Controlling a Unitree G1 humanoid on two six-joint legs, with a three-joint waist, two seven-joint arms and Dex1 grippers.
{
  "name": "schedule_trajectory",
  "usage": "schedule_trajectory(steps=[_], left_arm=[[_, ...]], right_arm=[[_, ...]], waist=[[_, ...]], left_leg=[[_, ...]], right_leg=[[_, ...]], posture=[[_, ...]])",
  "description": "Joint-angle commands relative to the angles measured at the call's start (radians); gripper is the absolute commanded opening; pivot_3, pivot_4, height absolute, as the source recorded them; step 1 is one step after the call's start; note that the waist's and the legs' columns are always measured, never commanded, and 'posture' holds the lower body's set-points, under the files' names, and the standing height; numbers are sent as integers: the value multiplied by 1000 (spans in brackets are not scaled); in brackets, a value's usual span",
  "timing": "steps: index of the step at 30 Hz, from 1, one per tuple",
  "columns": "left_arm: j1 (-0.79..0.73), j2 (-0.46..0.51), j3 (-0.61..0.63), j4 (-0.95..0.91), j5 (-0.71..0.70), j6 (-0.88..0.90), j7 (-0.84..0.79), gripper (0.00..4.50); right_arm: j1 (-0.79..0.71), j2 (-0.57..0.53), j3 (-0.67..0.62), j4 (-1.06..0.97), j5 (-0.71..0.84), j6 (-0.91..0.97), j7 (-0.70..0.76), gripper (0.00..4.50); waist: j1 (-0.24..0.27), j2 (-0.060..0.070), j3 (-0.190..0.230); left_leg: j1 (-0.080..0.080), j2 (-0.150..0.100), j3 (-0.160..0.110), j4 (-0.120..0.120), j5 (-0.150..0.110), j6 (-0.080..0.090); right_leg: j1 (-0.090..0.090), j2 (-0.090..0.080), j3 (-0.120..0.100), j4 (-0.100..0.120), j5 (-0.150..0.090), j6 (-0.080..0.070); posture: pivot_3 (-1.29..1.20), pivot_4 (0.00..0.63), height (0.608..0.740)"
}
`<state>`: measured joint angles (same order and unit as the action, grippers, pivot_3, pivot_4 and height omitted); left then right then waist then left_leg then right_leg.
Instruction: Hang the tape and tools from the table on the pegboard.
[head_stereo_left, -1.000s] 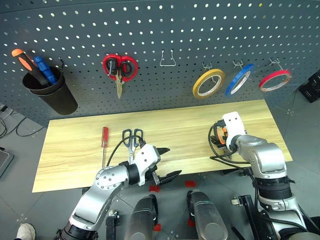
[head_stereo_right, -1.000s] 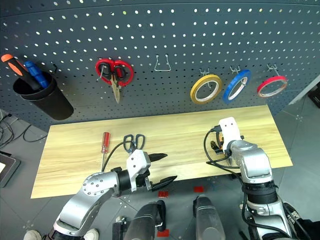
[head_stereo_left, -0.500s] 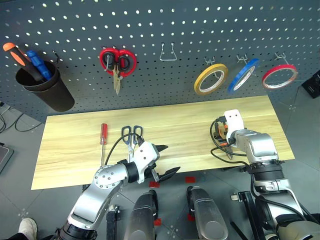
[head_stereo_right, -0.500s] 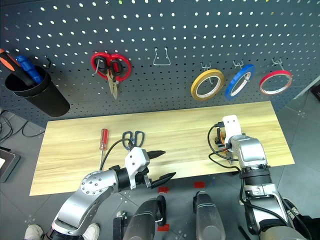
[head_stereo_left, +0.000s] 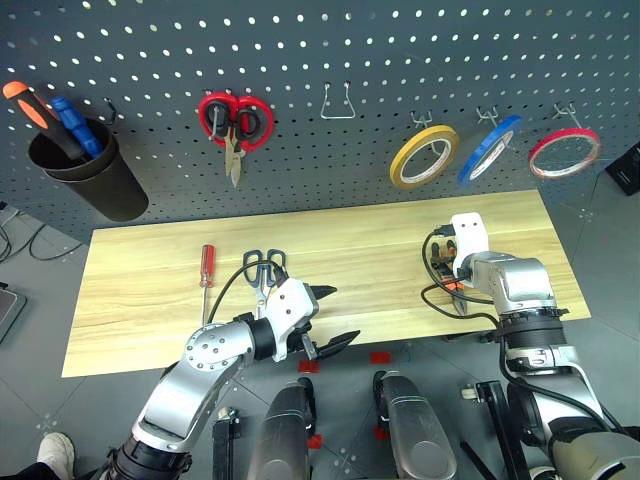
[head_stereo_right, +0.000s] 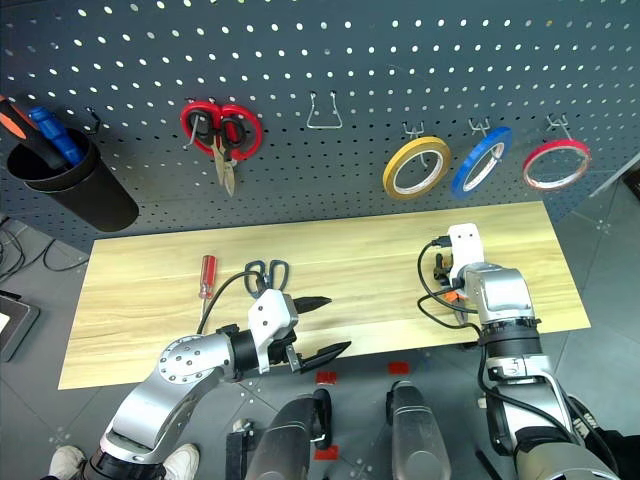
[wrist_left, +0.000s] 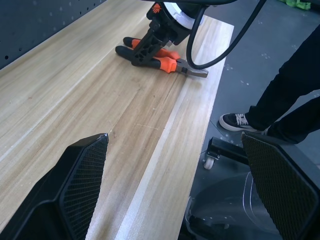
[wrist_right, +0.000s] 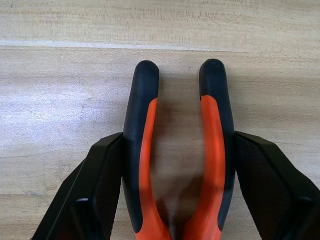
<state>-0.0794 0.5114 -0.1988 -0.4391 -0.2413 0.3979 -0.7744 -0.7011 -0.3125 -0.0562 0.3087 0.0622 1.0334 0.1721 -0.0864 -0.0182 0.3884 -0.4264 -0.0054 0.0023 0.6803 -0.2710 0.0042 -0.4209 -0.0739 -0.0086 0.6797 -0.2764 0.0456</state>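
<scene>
The orange-and-black pliers lie flat on the light wood table near its right end. My right gripper is down over them, a finger pressed against the outer side of each handle. The left wrist view shows the same grip on the pliers. My left gripper hovers open at the table's front edge, holding nothing. Just beyond it lie the dark-handled scissors and the red-handled screwdriver. The red tape hangs on a hook at the far right of the pegboard.
On the pegboard hang red-handled scissors, a yellow tape ring and a blue one, with a bare wire hook between. A black cup holds orange and blue screwdrivers. A person's leg and shoe stand past the table's right end.
My right gripper has come down and forward over the pliers and its fingers have closed in against the handles. The left arm has kept still. The camera has shifted a little.
</scene>
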Motion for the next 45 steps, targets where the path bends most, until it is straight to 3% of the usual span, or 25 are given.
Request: schedule_trajectory(steps=[1, 6, 14, 23, 31, 45], left_arm=[[1, 1, 6, -19, -7, -30, -1, 4500], [7, -3, 26, -25, -5, -42, 22, 4500], [75, -59, 97, -156, -63, 22, 139, 4500], [248, -121, 202, -377, -101, 70, 308, 4500], [339, -192, 254, -545, -76, 115, 480, 4500], [-6, -209, 261, -389, -32, 142, 594, 4500]], right_arm=[[5, -2, -9, 4, -2, -8, -8, 3018], [51, -33, 62, -130, 22, -16, 99, 3018], [159, -78, 116, -564, 175, -49, 322, 3018], [113, 97, 55, -722, 249, -120, 226, 3018], [-22, 228, 26, -621, 248, -374, 172, 3018], [-335, 338, -13, -165, 129, -966, 7, 3018]], waist=[[0, 0, 0], [0, 0, 0], [-2, 1, -1], [3, -2, -19], [9, -8, -65], [54, -14, -113]], left_leg=[[0, 0, 0, 0, 0, 0], [0, 0, 0, -1, 0, 0], [-5, 1, -1, -1, 0, -1], [-6, 0, -3, -1, 5, -8], [-7, -1, -3, -1, 5, -9], [-6, -1, -1, 0, 5, -9]], right_leg=[[0, 0, 0, 0, 0, 0], [0, 0, 0, 0, 0, 0], [-4, 0, -1, -1, 0, 0], [-5, 0, -3, -1, 0, 0], [-5, 1, -3, -1, 0, 0], [-5, 4, -5, 0, 0, 0]], posture=[[-112, 450, 740], [-112, 426, 740], [-135, 350, 740], [-100, 259, 740], [-41, 205, 740], [-5, 188, 740]])
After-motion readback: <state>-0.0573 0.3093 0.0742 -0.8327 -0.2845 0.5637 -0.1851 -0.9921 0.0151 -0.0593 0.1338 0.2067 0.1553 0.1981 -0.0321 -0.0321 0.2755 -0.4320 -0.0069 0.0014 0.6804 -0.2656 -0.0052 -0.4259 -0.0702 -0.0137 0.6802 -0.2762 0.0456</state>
